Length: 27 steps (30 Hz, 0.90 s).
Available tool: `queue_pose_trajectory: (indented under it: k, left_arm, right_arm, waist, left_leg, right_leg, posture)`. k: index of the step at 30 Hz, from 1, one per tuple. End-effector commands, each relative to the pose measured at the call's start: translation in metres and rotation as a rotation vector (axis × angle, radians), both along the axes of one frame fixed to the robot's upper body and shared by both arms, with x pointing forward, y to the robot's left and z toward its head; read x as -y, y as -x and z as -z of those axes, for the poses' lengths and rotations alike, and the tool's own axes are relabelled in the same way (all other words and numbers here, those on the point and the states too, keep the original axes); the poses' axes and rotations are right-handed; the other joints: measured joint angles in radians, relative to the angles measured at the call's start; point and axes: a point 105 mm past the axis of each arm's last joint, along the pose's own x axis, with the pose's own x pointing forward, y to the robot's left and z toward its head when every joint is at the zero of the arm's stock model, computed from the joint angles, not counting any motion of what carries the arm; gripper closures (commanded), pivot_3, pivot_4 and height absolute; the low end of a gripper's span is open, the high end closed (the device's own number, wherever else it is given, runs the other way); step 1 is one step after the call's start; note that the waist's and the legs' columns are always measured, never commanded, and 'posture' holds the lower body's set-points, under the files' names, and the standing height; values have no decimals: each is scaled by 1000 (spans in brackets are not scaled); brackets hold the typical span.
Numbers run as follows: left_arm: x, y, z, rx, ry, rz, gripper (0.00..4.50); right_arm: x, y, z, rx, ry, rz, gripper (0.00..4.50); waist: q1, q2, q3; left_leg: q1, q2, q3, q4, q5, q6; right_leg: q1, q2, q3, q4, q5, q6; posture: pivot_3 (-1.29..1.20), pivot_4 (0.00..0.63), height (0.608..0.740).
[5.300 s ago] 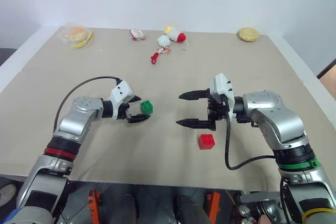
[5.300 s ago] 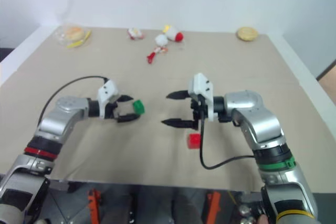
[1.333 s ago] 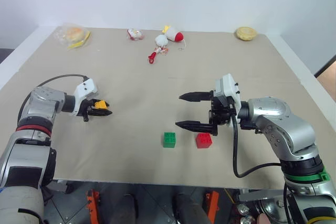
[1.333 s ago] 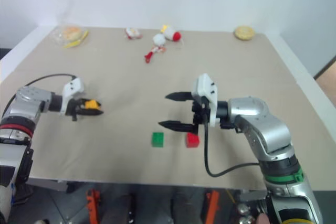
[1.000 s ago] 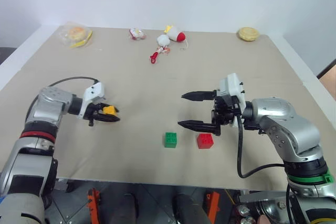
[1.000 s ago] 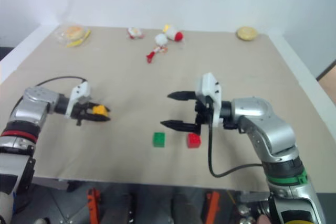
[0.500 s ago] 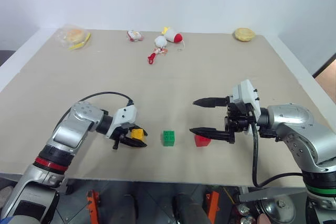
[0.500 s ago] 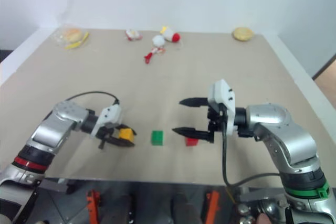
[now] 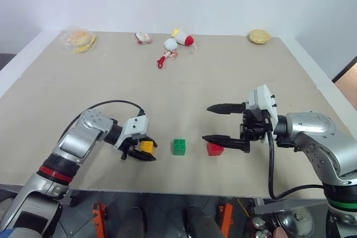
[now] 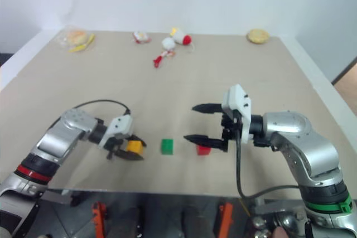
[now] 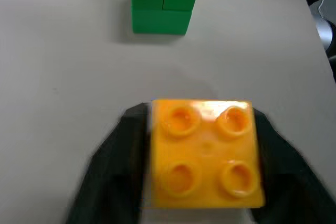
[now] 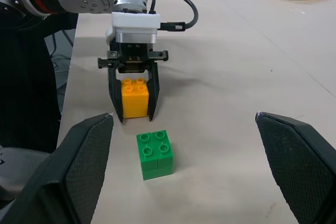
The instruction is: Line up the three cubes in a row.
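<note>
Yellow-orange cube (image 9: 146, 147) sits on the surface (image 9: 223, 82) between the fingers of the left pincer (image 9: 146, 152), studs up. In the right wrist view there's a thin gap on each side of it, so the fingers look slackened, flanking the block rather than clamping it — looks like a release, not a carry.

Green cube (image 9: 179, 146) is just beside it, toward the robot's right, with a small gap. Red cube (image 9: 214, 149) is next along, again with a small gap, right under the lower finger of the right pincer (image 9: 216, 123).

Right pincer is spread wide and empty — hovering above the red cube, probably parked clear of the row.

All three cubes sit roughly on one line near the front edge. Judgement: row essentially formed; what's left is backing the left fingers off without nudging the yellow-orange cube.
</note>
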Motion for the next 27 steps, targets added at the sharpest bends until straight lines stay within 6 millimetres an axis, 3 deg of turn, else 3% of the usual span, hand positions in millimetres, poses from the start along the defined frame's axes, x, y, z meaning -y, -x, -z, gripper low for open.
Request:
queue_pose_trajectory:
  k: [1,3,4,8,13,17,20,24,27]
  left_arm:
    - [2,-4,-6,27,2,-6,788]
    - [3,-5,-10,36,17,0,123]
    - [6,-3,-14,36,46,13,51]
    - [13,3,-29,16,139,37,51]
    - [22,0,-81,9,421,-58,51]
    - [12,-34,-120,179,674,-396,51]
    - [-7,-56,-129,271,775,-674,51]
    - [-62,-81,-106,454,811,-1209,51]
    - [-75,-81,-87,474,810,-1368,51]
  right_arm:
    - [0,4,-12,55,-6,-9,0]
    - [0,5,-12,55,-6,-11,0]
    - [0,5,-13,55,-6,-12,0]
    - [1,6,-13,47,-13,-19,0]
    - [7,11,-23,22,-100,-17,0]
    - [32,-10,-29,59,-241,226,0]
    - [55,-34,-28,110,-359,487,0]
    - [93,-59,1,169,-438,934,0]
    - [105,-66,19,177,-510,1158,0]
  waist:
    - [0,0,0]
    - [0,0,0]
    - [0,0,0]
    - [0,0,0]
    - [0,0,0]
    - [1,-1,0]
    - [0,-1,0]
    - [0,-1,-1]
    - [0,-1,-1]
  left_leg:
    - [0,0,0,0,0,0]
    - [0,0,0,0,0,0]
    - [0,0,0,0,0,0]
    - [0,0,0,0,0,0]
    - [-1,0,0,-1,0,0]
    - [-1,0,-1,0,0,0]
    - [1,0,-2,1,0,0]
    - [3,-1,-1,1,1,-1]
    - [3,-1,0,0,1,-1]
  right_leg:
    - [0,0,0,0,0,0]
    - [0,0,0,0,0,0]
    - [0,0,0,0,0,0]
    - [0,0,0,0,0,0]
    - [-1,0,0,0,-1,0]
    - [1,0,-1,0,-1,1]
    - [3,0,-1,-1,1,4]
    - [4,0,2,-1,4,6]
    - [3,0,2,-1,5,7]
  posture:
    - [0,150,736]
    - [0,150,736]
    - [0,150,736]
    - [0,150,736]
    - [0,150,736]
    - [0,150,736]
    - [0,150,736]
    - [0,150,736]
    - [0,150,736]
